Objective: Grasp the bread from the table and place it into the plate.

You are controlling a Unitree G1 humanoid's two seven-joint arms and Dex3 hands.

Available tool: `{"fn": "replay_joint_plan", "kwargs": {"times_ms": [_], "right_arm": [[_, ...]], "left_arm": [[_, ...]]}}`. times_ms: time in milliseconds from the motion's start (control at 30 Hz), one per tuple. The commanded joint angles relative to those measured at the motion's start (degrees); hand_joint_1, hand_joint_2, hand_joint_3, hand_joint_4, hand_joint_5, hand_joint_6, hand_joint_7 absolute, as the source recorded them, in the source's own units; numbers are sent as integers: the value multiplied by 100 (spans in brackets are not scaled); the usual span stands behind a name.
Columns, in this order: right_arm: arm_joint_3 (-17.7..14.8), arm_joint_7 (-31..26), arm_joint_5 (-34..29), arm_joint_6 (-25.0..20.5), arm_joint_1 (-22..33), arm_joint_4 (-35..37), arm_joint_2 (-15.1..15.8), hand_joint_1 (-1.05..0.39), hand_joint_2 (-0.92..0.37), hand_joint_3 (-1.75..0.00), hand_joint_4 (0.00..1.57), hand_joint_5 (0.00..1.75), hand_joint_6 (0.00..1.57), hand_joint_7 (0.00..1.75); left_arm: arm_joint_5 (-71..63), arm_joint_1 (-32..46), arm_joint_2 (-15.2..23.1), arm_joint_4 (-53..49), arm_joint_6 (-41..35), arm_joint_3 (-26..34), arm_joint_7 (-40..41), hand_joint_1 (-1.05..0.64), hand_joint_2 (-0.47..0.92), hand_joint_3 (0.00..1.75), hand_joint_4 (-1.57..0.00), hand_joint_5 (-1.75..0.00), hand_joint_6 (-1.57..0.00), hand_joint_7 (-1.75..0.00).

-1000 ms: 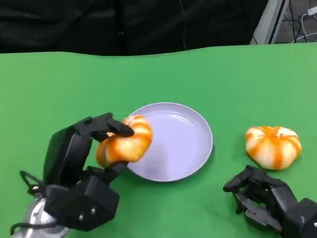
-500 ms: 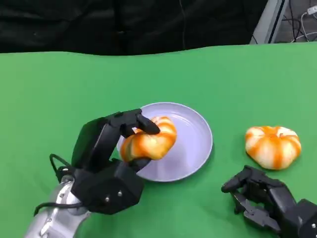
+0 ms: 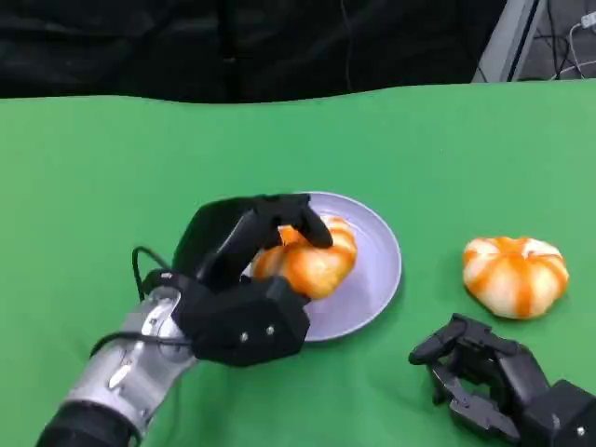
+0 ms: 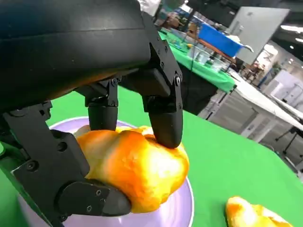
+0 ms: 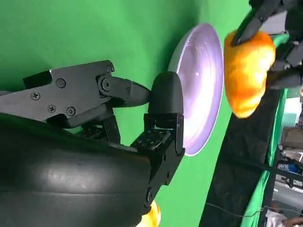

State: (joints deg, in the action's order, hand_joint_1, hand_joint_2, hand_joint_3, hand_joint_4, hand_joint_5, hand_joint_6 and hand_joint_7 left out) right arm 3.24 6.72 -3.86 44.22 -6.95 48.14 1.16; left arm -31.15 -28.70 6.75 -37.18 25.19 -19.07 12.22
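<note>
My left hand (image 3: 244,279) grips an orange-and-white bread roll (image 3: 312,258) and holds it over the middle of the lavender plate (image 3: 376,279). The left wrist view shows the fingers (image 4: 163,118) clamped on the roll (image 4: 137,165) just above the plate (image 4: 177,213). A second roll (image 3: 515,275) lies on the green table to the plate's right. My right hand (image 3: 484,377) rests low near the front edge, below that second roll, fingers closed and holding nothing. From the right wrist view the plate (image 5: 201,85) and the held roll (image 5: 246,71) are seen side-on.
The green table (image 3: 112,177) stretches wide to the left and behind the plate. A black curtain (image 3: 233,47) hangs beyond the far edge. Cables run along my left forearm (image 3: 121,372).
My left hand has carried the roll rightward from the plate's left rim to over its middle and lower. The right hand has barely moved.
</note>
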Motion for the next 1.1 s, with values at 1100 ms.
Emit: {"fn": "replay_joint_plan", "kwargs": {"times_ms": [1100], "right_arm": [[67,-170,-194,60,45,51,66,-25,-92,-47,69,175,74,111]], "left_arm": [[-266,-719,-76,-1362,327,-310,432,-6,76,48,-66,-169,-85,-105]]}}
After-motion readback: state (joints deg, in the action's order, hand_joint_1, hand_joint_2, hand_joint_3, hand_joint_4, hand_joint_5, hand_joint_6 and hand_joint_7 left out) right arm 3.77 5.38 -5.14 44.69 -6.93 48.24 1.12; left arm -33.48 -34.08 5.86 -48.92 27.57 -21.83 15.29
